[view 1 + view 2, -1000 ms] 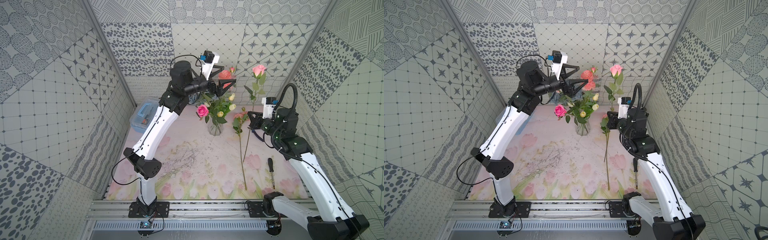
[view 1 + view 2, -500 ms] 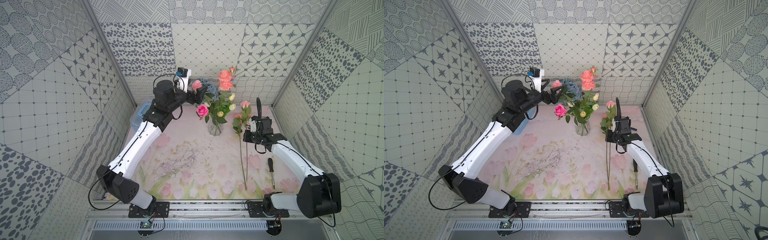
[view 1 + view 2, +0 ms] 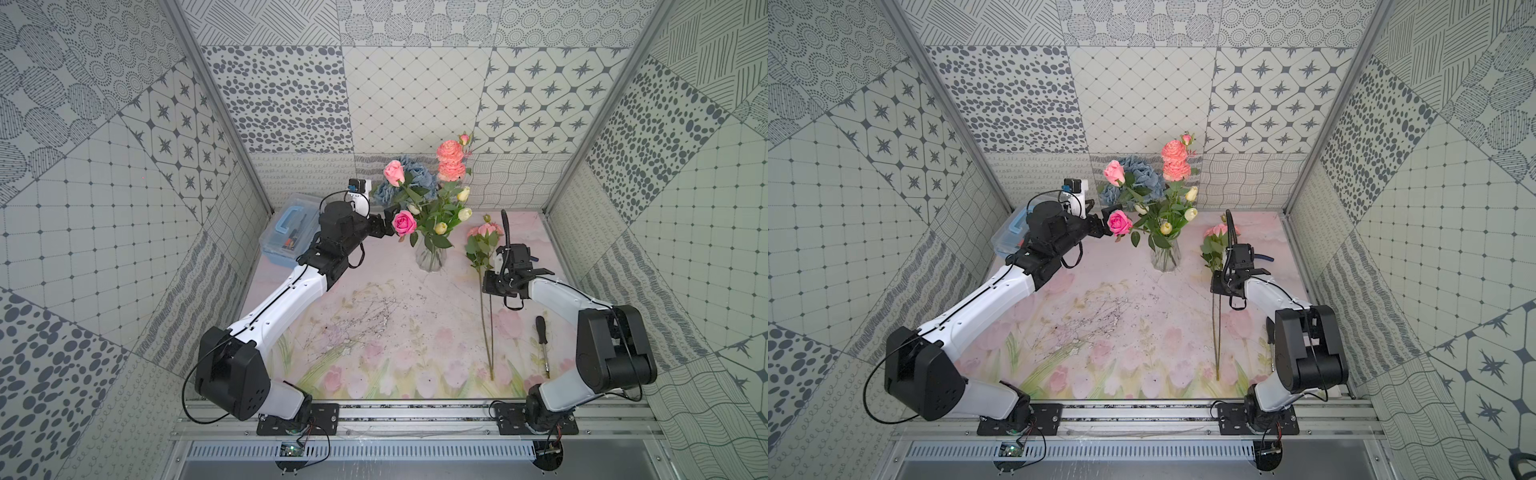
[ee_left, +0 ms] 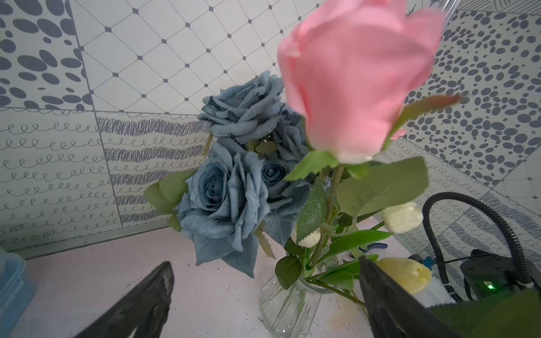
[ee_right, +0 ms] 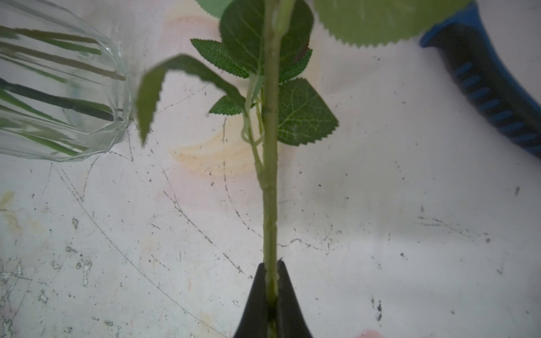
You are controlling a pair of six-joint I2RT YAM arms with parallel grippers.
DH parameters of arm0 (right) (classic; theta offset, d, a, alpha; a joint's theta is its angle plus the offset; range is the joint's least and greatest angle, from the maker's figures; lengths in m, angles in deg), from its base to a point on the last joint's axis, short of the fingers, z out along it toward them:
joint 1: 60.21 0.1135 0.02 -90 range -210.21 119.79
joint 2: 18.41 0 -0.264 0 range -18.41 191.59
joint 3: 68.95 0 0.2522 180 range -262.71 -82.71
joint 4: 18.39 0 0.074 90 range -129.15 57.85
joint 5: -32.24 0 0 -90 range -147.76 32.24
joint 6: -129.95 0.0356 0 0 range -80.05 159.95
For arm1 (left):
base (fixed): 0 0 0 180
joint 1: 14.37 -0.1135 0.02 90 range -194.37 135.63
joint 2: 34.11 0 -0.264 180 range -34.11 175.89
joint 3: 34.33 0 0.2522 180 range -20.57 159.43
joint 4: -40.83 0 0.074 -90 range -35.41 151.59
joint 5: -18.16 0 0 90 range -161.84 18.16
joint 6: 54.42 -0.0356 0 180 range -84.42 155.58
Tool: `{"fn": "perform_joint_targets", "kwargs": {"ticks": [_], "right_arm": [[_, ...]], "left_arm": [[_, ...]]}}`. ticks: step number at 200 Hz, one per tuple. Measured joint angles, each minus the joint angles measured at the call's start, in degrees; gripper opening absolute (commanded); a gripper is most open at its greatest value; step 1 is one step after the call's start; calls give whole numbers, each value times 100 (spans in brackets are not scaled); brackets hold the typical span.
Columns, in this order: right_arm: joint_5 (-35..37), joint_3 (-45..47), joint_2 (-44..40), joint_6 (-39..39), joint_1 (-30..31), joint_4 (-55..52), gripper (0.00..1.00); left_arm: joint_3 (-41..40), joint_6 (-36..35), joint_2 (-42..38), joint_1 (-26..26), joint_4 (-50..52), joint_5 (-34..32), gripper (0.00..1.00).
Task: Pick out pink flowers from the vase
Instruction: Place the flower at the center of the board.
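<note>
Right wrist view: an extracted pink rose (image 5: pixel 270 175), now lowered, is clenched in the right claw (image 5: pixel 272 264); left claw (image 4: pixel 265 262) is released.

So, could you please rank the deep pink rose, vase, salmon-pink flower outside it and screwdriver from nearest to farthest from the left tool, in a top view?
From the open left tool, in a top view:
1. deep pink rose: right at its tips.
2. vase: just beyond, centre.
3. salmon-pink flower: right of the vase.
4. screwdriver: far right, towards the front.
</note>
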Motion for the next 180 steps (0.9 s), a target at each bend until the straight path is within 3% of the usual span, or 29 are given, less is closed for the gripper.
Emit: {"fn": "perform_joint_targets", "kwargs": {"ticks": [23,63,97,115,180], "right_arm": [[-17,50,-9,0,-63,92,16],[-122,258,-70,9,-94,214,20],[-155,289,-70,17,-94,232,43],[-155,302,-76,44,-94,234,50],[-168,385,-227,85,-94,330,56]], "left_arm": [[-138,127,129,-11,-232,-70,97],[-284,380,568,-15,-782,-109,95],[-286,627,1071,-15,-1294,-33,90],[-256,763,1287,-15,-1550,61,86],[-238,1086,1762,144,-2498,686,66]]}}
